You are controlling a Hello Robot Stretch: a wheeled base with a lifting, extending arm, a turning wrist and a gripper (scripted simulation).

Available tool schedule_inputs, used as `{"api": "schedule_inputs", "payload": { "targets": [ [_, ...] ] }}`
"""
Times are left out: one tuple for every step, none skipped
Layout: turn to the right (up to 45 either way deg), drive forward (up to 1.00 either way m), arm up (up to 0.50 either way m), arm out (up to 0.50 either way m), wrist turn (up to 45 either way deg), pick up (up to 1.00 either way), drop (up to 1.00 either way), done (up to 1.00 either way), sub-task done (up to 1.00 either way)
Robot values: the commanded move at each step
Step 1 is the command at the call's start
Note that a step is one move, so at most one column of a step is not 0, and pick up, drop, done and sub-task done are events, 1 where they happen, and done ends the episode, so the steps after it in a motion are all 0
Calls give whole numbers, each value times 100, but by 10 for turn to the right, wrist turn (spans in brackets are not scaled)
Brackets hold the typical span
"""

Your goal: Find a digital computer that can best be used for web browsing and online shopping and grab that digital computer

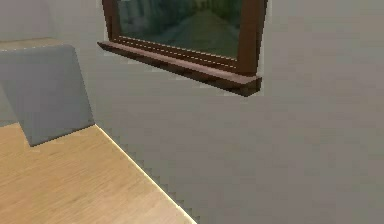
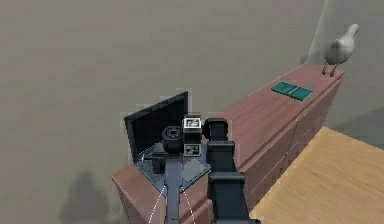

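Starting at the fingers, what is shown in the arm side view? (Reader)

Two thin fingers are seen low in the picture, below the dark body of the gripper. How they are set cannot be told, nor whether anything is held, since a laptop and a dresser lie at and behind them. (Legend)

Where is the digital computer placed? (Reader)

The laptop is stood, lid raised and screen dark, on the end of the long reddish-brown dresser toward the picture's left, just behind the gripper. Whether it is touched cannot be told. The arm is seen as a dark bar rising from the bottom edge, with white marked squares at its far end. (Legend)

And farther out? (Reader)

Toward the dresser's other end a flat green thing is laid, and past it a white bird statue is stood. In the forward view a window with a dark brown frame is set in a grey wall above a wooden floor. A grey block is placed at the left. (Legend)
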Motion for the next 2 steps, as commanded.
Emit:
{"api": "schedule_inputs", "payload": {
  "targets": [
    [0, 0, 0, 0, 450, 0, 0, 0, 0],
    [0, 0, 0, 0, 450, 0, 0, 0, 0]
  ]
}}
